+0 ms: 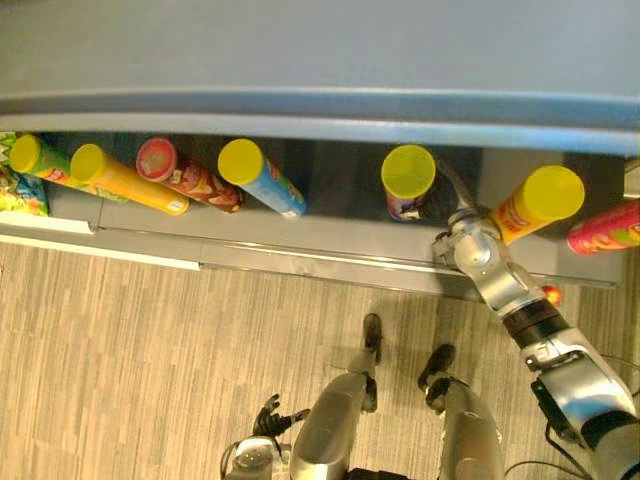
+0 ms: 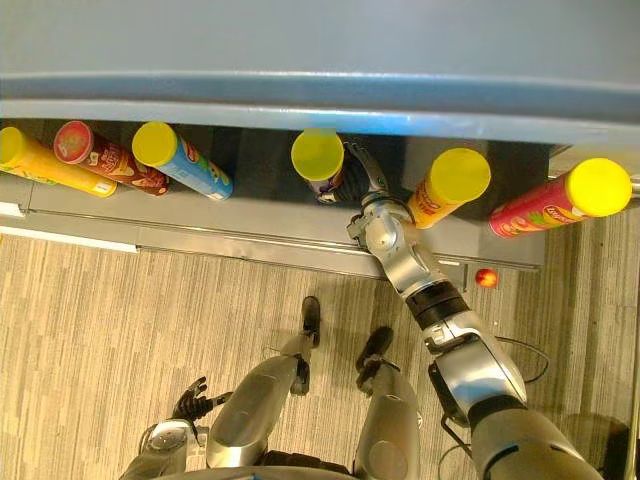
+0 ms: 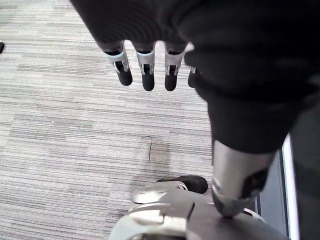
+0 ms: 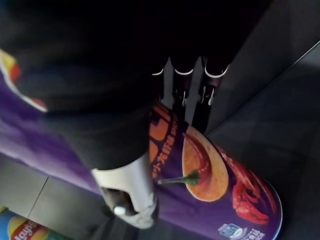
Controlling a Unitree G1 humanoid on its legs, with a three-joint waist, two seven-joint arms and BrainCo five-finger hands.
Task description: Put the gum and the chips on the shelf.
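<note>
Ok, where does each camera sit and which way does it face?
Left eye view: on the head, looking down at the stocked shelf; both arms show.
Right eye view: same scene, slightly aside; shares the purple can with the right wrist view.
Left wrist view: along the left hand, at the floor.
Right wrist view: along the right hand, round the purple can.

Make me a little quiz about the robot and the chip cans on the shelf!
1. True or false: the right hand is around the purple chip can.
2. Which colour is that can's lid? A red, B yellow, C blue.
3. Fill in: the left hand hangs low, open, over the ____.

Key: 1 true. 2 B. 3 floor.
</note>
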